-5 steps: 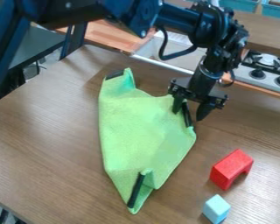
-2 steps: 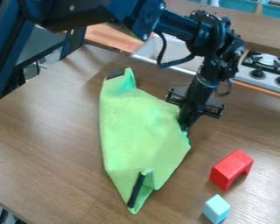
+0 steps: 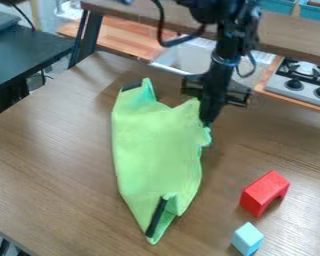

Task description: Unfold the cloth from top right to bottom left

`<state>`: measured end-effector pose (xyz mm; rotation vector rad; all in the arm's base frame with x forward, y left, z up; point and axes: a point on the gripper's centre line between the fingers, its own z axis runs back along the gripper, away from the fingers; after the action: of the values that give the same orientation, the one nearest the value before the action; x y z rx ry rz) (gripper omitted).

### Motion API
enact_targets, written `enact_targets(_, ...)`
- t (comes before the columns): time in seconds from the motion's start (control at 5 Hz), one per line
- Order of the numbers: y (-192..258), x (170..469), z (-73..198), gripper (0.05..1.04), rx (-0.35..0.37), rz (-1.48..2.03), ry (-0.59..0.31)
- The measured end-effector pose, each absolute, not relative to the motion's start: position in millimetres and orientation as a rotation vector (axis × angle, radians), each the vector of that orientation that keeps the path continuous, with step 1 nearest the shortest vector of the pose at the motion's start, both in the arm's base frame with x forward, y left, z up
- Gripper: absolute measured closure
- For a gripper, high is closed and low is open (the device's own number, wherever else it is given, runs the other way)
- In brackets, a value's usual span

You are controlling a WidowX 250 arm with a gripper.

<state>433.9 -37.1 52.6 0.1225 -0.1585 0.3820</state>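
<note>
**One Cloth (image 3: 156,155), Two Blocks (image 3: 259,194)**

Black cloth strips (image 3: 156,218): two. Blocks by form: one arch (image 3: 266,187), one cube (image 3: 247,238). Gripper (image 3: 206,123): one. Wooden table (image 3: 56,150): one. Sink (image 3: 193,62): one. Stove (image 3: 277,86): one. Stove knobs (image 3: 294,84): two visible. Blue bins (image 3: 276,6): two visible.

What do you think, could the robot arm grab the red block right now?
Probably not right away: its claw seems to be pinching the edge of the green cloth. If it let go, it maybe could, since nothing seems to stand between it and the red block.

Toy-kitchen setup: stove (image 3: 297,82), sink (image 3: 189,62), wooden counter (image 3: 126,39)
</note>
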Motion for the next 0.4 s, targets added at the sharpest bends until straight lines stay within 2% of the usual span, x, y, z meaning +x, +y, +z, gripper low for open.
enact_targets(0.2,-23,426,63,1.028,0.069,0.384,-0.142)
enact_targets(0.4,0,413,63,1.028,0.046,0.369,-0.115)
